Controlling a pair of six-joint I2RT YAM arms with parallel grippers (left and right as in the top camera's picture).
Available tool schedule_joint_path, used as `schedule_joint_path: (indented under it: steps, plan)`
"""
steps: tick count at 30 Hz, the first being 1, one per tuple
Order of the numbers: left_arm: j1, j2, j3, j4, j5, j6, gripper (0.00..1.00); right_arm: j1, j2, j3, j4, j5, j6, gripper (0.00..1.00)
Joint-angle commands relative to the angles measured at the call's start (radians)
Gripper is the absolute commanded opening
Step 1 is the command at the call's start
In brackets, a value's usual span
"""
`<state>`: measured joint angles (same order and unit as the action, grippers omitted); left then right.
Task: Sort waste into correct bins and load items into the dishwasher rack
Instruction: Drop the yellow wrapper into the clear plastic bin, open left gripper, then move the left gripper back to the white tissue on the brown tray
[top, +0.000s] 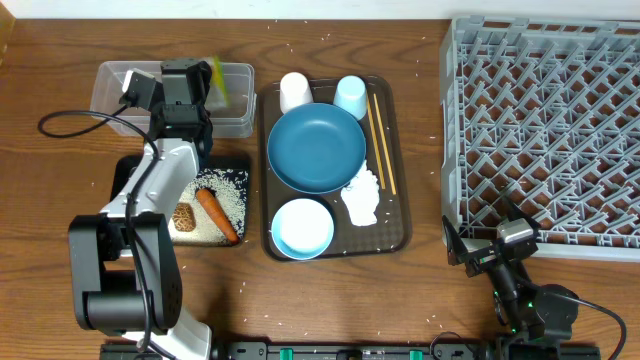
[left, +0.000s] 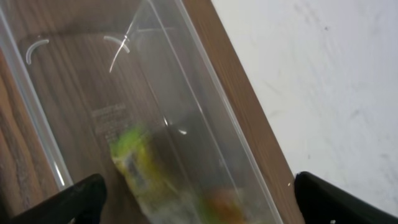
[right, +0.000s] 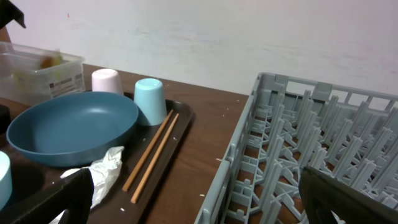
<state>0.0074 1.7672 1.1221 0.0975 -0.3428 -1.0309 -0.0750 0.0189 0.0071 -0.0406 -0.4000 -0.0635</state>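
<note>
One green-yellow snack wrapper (left: 134, 163), blurred, is inside the one clear tub (top: 115, 85), which sits just left of the far end of the brown serving tray (top: 400, 150); whether it rests on the tub's floor cannot be told. The left fingers (left: 78, 198) hang over that tub, spread wide and holding nothing. Left of the serving tray's near end lies one black tray (top: 243, 162), holding one carrot (top: 216, 215), one brown food lump (top: 184, 217) and scattered rice grains (top: 228, 190). On the serving tray are one dark blue plate (top: 316, 148), two upturned cups at its far edge, white cup (top: 294, 92) and light blue cup (top: 351, 96), one pale bowl (top: 303, 227), one crumpled tissue (top: 362, 195) and two chopsticks (top: 380, 140). Right of the serving tray stands the one grey dishwasher rack (top: 545, 130) on the worktop (top: 60, 60). The right fingers (right: 348, 196), near the rack's near corner, stand wide apart and grip nothing.
</note>
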Motion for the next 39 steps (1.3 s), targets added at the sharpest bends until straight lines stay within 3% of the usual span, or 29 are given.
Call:
schedule_joint_path:
  steps: [1, 10, 17, 20, 25, 29, 34, 39]
  plan:
    - [0.003, -0.013, -0.004, 0.002, -0.007, 0.149, 0.98, -0.023, -0.001, -0.002, -0.004, 0.004, -0.013, 0.99]
    - [0.003, -0.087, -0.004, -0.085, -0.006, 0.227, 0.98, -0.023, -0.001, -0.002, -0.004, 0.004, -0.013, 0.99]
    - [0.002, -0.294, -0.004, -0.31, 0.01, 0.227, 0.98, -0.023, -0.001, -0.002, -0.004, 0.004, -0.013, 0.99]
    - [0.003, -0.396, -0.004, -0.48, 0.173, 0.227, 0.98, -0.023, -0.001, -0.002, -0.004, 0.004, -0.013, 0.99]
    - [-0.013, -0.513, -0.004, -0.757, 0.608, 0.23, 0.98, -0.023, -0.001, -0.002, -0.004, 0.004, -0.013, 0.99]
    - [-0.106, -0.52, -0.004, -0.806, 0.792, 0.356, 0.98, -0.023, -0.001, -0.002, -0.004, 0.004, -0.013, 0.99]
    - [-0.331, -0.518, -0.004, -0.826, 0.775, 0.355, 0.98, -0.023, -0.001, -0.002, -0.004, 0.004, -0.013, 0.99]
    - [-0.56, -0.49, -0.004, -0.835, 0.498, 0.121, 0.98, -0.023, -0.001, -0.002, -0.004, 0.004, -0.013, 0.99]
